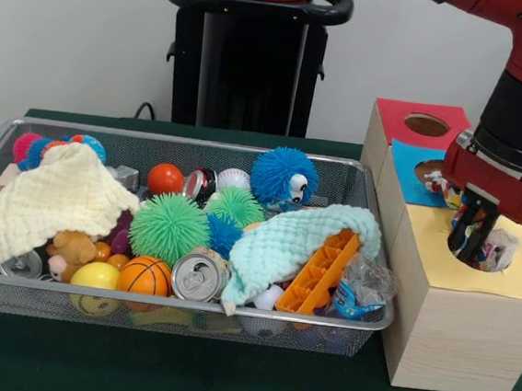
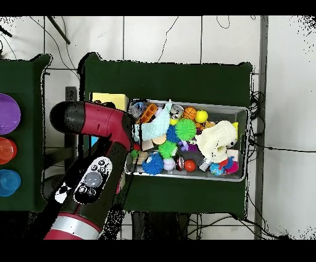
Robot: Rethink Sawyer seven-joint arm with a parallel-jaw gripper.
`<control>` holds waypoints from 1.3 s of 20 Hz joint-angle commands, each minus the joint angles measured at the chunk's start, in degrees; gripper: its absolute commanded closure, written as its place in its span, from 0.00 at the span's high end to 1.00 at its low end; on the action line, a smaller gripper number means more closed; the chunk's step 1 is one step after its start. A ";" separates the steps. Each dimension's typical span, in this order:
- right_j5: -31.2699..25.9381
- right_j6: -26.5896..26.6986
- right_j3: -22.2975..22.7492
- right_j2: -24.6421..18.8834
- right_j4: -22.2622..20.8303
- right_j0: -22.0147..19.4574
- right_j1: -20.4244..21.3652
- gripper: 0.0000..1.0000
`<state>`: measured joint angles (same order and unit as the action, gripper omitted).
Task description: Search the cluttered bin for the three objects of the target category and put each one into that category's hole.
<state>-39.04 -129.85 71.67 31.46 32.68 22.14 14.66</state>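
— Where is the gripper [image 1: 475, 236] found?

— It is lowered at the hole [image 1: 482, 252] in the yellow-topped wooden box [image 1: 456, 330], which is set just beside the right end of the mesh bin [image 1: 185, 313]. Something crinkly and clear, with coloured bits, is seen at the hole beside the black fingers [image 1: 470, 225].

— Are the jaws spread or pressed together?

— That cannot be told; the fingers are seen as one dark block, and whether the crinkly thing is pinched is not shown.

— What is kept in the bin?

— A cream cloth [image 1: 53, 199] is draped over the left end, and a mint cloth [image 1: 295, 241] lies under an orange plastic piece [image 1: 321, 275] towards the right end. A green spiky ball [image 1: 168, 227] is placed near the middle, a blue furry ball [image 1: 283, 176] against the far wall, and a small basketball [image 1: 144, 276] and a silver can [image 1: 199, 277] along the near wall. A clear wrapper [image 1: 360, 288] is tucked into the near right corner.

— And behind the yellow box?

— Two more boxes are lined up, a blue-topped box [image 1: 413, 173] and a red-topped box [image 1: 421, 123], each with a hole. In the overhead view the red arm [image 2: 92, 170] is seen covering the boxes.
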 commanded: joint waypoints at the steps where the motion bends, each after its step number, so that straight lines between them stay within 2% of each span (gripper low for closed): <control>1: 2.45 -12.56 3.53 -5.32 0.17 -2.14 -3.56 0.00; 11: 2.38 -11.73 3.42 -5.32 -0.14 -2.28 -3.73 0.00; 12: 3.19 -11.93 3.60 -5.18 -0.08 -2.13 -3.71 1.00; 15: 3.31 -12.66 2.92 -3.91 -0.43 -1.47 -4.32 1.00; 26: 2.33 -12.81 3.33 -4.92 0.59 -1.78 -3.77 1.00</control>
<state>-36.47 -129.87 70.93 31.32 33.20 22.52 13.67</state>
